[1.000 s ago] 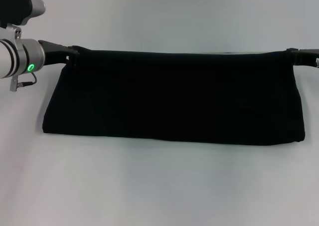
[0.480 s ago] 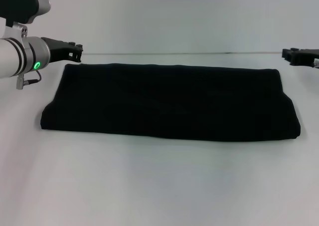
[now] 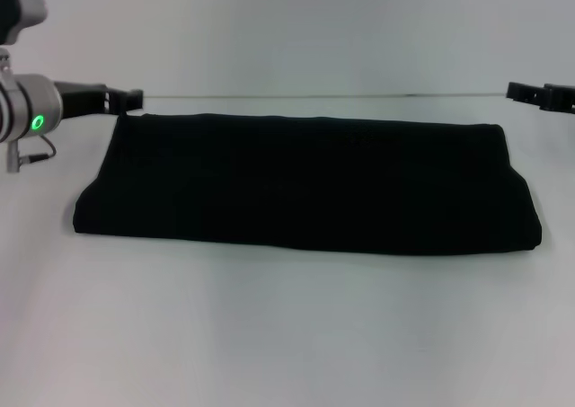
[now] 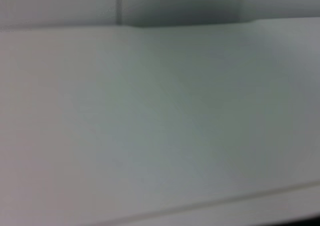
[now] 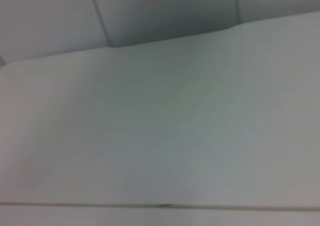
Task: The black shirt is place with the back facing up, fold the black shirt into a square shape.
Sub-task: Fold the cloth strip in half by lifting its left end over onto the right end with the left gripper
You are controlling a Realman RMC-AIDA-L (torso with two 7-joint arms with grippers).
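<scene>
The black shirt [image 3: 305,184] lies flat on the white table [image 3: 287,335] as a long folded band, wider than it is deep, with no lettering showing. My left gripper [image 3: 135,98] hovers just off the band's far left corner, open and holding nothing. Off the far right corner, with a clear gap to the cloth, my right gripper [image 3: 526,92] is also open and empty. Both wrist views show only bare table and wall; neither shows the shirt or any fingers.
A thin seam runs across the table right behind the shirt. Bare table stretches in front of the band toward me.
Both grippers let go of the far corners they held earlier and are now opening, empty. The shirt's raised far edge dropped flat onto the table.
</scene>
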